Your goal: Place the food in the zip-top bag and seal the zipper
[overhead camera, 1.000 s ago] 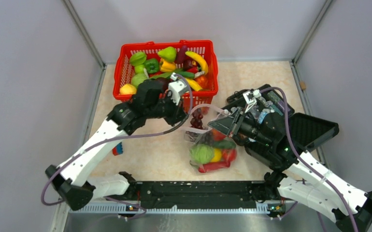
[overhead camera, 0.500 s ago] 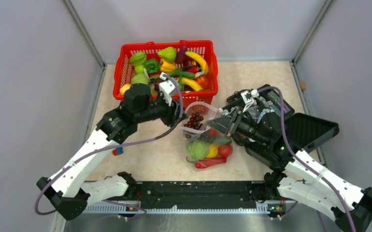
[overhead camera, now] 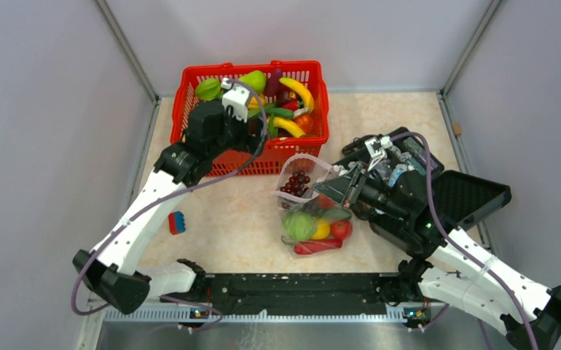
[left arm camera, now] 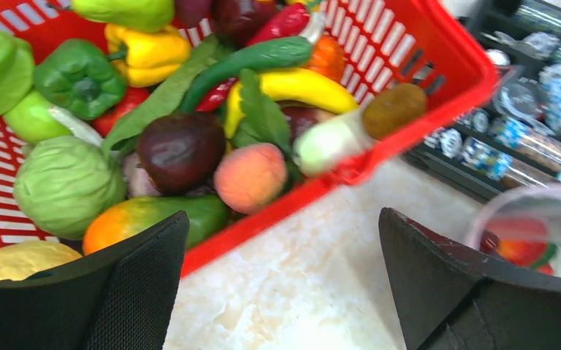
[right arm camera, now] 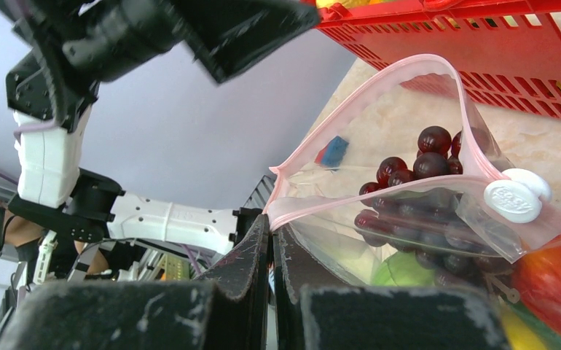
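The zip-top bag point(overhead camera: 308, 213) lies in the middle of the table with its mouth held up and open. Inside it are purple grapes point(overhead camera: 296, 182), a green cabbage point(overhead camera: 298, 226), a yellow lemon point(overhead camera: 323, 230), a red tomato point(overhead camera: 341, 228) and a red chili point(overhead camera: 318, 246). My right gripper point(right arm camera: 272, 222) is shut on the pink zipper point(right arm camera: 379, 80) rim, near the white slider point(right arm camera: 514, 197). My left gripper point(left arm camera: 283, 277) is open and empty. It hovers over the table by the red basket's point(left arm camera: 409, 95) front edge.
The red basket point(overhead camera: 190, 95) at the back holds many more toy fruits and vegetables. An open black case point(overhead camera: 474, 197) with small bottles lies under the right arm. A small blue and red block point(overhead camera: 177, 222) lies at the left. Walls enclose the table.
My left gripper opened over the bag's mouth, left the grapes in the bag, and drew back up and left towards the basket. My right gripper stayed shut on the bag's rim.
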Controlling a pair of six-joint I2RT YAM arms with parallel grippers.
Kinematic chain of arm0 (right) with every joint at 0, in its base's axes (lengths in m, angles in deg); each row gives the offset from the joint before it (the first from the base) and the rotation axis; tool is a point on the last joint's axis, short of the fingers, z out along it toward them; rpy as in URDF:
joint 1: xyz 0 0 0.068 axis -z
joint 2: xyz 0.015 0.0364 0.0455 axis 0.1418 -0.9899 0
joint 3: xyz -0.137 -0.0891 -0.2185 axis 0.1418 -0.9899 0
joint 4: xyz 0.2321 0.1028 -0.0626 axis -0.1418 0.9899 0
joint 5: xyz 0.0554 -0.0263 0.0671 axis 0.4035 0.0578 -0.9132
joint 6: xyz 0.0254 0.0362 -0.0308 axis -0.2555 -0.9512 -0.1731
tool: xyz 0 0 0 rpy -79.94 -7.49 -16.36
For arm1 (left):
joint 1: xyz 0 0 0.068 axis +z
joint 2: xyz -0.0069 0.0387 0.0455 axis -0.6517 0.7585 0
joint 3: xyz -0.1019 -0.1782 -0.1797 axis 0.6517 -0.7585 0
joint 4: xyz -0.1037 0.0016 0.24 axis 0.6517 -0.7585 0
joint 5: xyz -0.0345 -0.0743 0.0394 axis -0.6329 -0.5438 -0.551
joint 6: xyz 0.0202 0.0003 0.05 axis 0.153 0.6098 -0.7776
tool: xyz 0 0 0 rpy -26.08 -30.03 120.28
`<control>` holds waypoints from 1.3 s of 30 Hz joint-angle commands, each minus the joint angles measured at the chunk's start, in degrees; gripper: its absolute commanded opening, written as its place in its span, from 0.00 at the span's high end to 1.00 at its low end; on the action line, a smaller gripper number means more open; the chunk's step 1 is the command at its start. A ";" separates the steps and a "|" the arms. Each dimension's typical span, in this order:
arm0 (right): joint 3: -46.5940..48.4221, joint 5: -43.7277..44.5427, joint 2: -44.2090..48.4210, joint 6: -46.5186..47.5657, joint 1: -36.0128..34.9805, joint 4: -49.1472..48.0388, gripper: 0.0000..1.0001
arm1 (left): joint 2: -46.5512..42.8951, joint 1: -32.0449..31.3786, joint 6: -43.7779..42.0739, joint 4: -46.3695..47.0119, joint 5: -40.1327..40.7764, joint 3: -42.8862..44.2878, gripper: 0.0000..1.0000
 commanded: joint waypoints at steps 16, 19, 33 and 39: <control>2.18 0.80 0.95 1.39 -0.62 -2.15 1.00 | 18.22 18.23 5.81 5.40 -1.35 15.48 0.01; 2.53 0.65 -0.02 1.35 -0.59 -2.63 1.00 | 19.73 20.32 10.21 12.75 -5.13 13.36 0.01; 2.94 0.89 0.18 0.85 -0.60 -1.91 1.00 | 41.21 21.40 14.35 21.91 -12.93 28.23 0.01; 2.72 1.45 -0.03 0.52 -0.59 -2.12 1.00 | 44.64 21.40 22.05 28.38 -13.71 28.73 0.01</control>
